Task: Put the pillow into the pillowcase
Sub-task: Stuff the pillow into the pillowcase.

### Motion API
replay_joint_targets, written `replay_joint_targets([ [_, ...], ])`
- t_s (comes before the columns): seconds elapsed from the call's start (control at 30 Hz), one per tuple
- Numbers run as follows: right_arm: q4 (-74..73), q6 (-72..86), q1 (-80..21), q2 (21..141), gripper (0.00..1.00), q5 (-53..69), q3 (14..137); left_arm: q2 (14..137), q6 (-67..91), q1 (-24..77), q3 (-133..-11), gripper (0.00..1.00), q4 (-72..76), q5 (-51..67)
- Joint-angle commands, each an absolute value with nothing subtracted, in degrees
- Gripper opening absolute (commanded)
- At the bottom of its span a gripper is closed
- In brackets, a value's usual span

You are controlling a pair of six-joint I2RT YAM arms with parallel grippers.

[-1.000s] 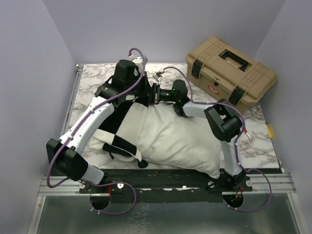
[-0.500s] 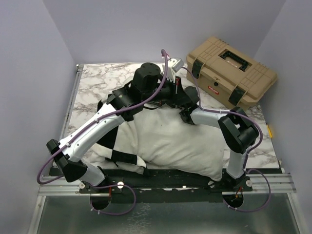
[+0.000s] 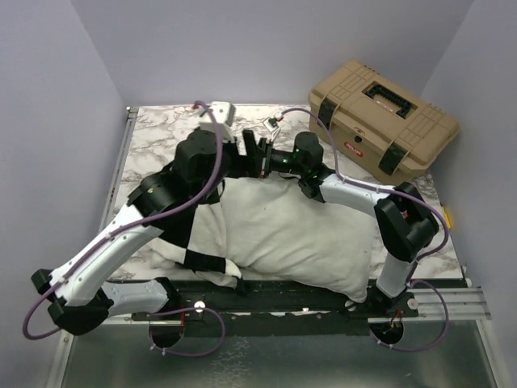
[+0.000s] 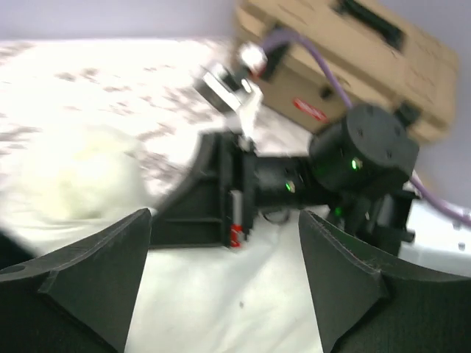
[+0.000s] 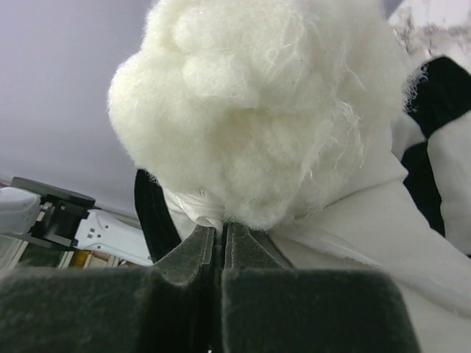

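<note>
1. My right gripper [image 5: 219, 237] is clamped on the pillow [image 3: 283, 230] corner. My left gripper [image 4: 224, 220] is apart and empty.
2. Pillow sits mid-frame in the top view, pillowcase [image 3: 203, 262] at its lower left.
3. Looks light and squashy, so I pinch seam fabric, not fill.

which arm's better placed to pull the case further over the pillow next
Left, probably. The left gripper is open and empty, and the checked pillowcase lies on its side. The right gripper is shut on the pillow at its far edge, so it is busy holding that.
</note>
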State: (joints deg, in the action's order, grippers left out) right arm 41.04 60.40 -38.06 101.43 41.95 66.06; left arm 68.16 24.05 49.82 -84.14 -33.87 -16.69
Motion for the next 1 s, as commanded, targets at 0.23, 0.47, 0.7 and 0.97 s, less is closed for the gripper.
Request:
replay_joint_targets([
  [0.23,32.9,58.8,-44.8,110.9,0.00,47.3,68.0,69.1,25.2,36.7,-90.1,0.94,-55.0,-46.0],
  [0.47,29.4,55.9,-47.1,109.1,0.00,43.9,65.0,71.4,26.5,17.0,-82.8,0.96,-52.7,-24.5],
  [0.7,27.1,54.2,-47.5,107.1,0.00,41.6,63.8,74.2,28.7,7.0,-76.4,0.87,-48.8,-10.9],
  [0.97,10.4,42.9,-47.4,99.9,0.30,32.7,69.0,70.5,28.9,6.7,-67.2,0.28,-39.4,3.7],
])
